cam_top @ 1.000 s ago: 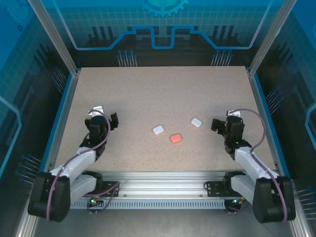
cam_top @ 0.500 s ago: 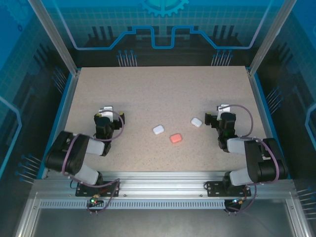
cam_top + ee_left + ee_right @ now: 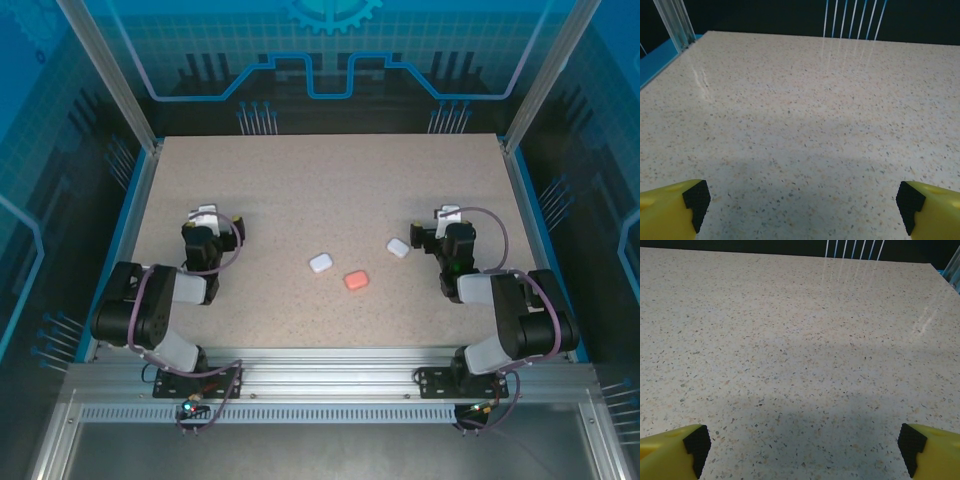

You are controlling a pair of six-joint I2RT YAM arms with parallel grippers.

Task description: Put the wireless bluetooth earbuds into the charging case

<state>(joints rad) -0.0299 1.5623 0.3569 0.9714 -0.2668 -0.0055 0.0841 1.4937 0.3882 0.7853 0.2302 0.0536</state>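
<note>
Charging cases, smooth plastic pebbles: white case [image 3: 320, 263], second white case [image 3: 398, 247], salmon-pink case [image 3: 355, 280], clustered on the speckled beige table [image 3: 300, 180] between the arms. Probably light, slippery; pinch across the sides. Both left gripper [image 3: 802, 200] and right gripper [image 3: 805, 442] gape, empty.

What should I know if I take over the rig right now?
Left gripper: open, empty, over bare table on the left side.
Right gripper: open, empty, just right of the right white case, not touching it.
Left white case and salmon case lie mid-table, near each other but apart. All three cases look closed.
Done: nothing I can confirm; the earbuds are too small to make out from above.
Left: locate the earbuds, open the cases, seat them.
</note>
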